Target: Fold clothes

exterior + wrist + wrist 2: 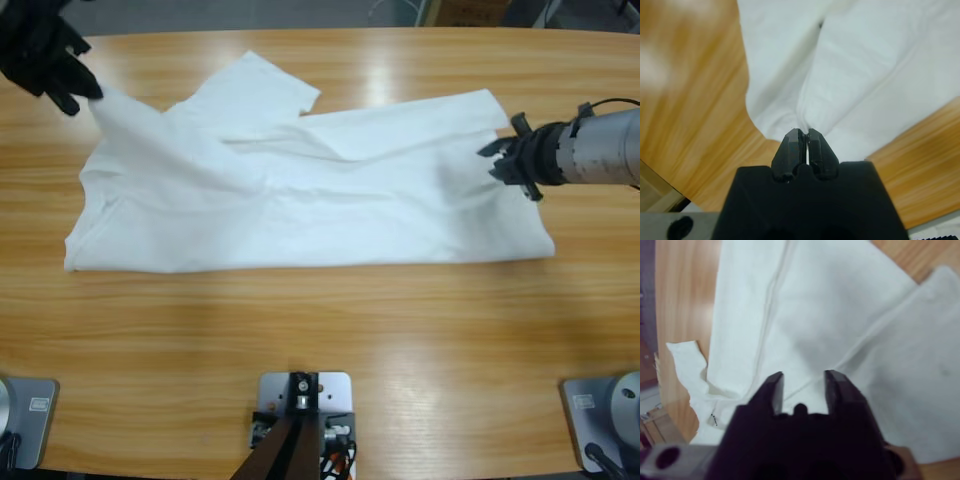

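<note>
High view: white T-shirt [300,200] lies spread across the wooden table [320,340], partly folded, one flap already laid over the body. Left gripper [85,95] at upper left, jaws pinched tight on a raised corner of cloth. Right gripper [505,160] hovers over the shirt's right end, jaws parted, holding nothing. Step looks like a mid-fold carry. Next likely needs the left corner drawn across and laid flat, right gripper taking an edge.

The T-shirt [300,200] lies spread across the middle of the table [320,350], a sleeve pointing toward the far edge. The left gripper [85,92] sits at the shirt's far-left corner, and the right gripper [500,160] over its right end.
</note>
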